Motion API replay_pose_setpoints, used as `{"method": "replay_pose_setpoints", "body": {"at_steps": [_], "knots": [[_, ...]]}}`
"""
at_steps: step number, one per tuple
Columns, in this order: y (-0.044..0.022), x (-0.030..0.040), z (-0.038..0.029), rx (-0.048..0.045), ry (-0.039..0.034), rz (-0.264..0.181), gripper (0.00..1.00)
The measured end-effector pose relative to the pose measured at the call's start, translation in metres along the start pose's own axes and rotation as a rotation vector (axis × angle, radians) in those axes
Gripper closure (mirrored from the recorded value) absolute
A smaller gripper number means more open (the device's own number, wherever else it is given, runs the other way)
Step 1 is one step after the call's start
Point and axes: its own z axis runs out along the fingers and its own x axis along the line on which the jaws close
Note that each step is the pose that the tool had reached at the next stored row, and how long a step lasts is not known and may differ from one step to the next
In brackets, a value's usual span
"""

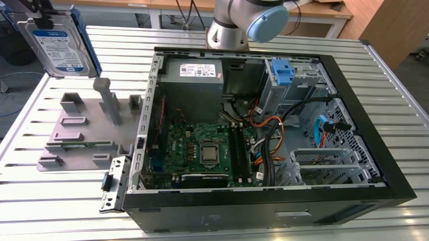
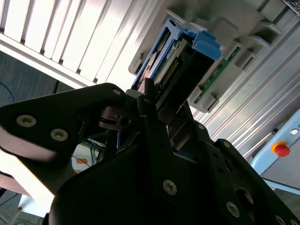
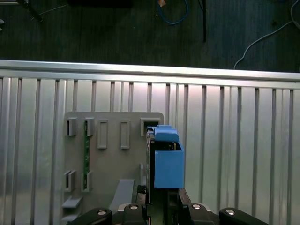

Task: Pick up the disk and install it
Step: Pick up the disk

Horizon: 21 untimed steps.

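**Silver, blue, grey, black and green**

The silver rectangular metal disk carries a white-and-blue label and sits in a blue plastic bracket. The ribbed aluminium table shows pale parallel stripes. The grey plastic fixture plate has raised slots. The black computer case frames a green circuit board and orange wires.

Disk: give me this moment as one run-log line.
hand: shut on disk | disk: held in air over grey fixture | computer case: open, disk not installed
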Motion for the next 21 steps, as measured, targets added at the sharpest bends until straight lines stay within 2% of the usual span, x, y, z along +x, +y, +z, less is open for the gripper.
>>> {"method": "replay_pose_setpoints", "body": {"at_steps": [9,21], "knots": [[0.0000,-0.0002,-0.0053,-0.0001,0.0000,0.000,0.65],[0.0000,-0.0003,-0.0078,-0.0001,0.0001,0.000,0.65]]}}
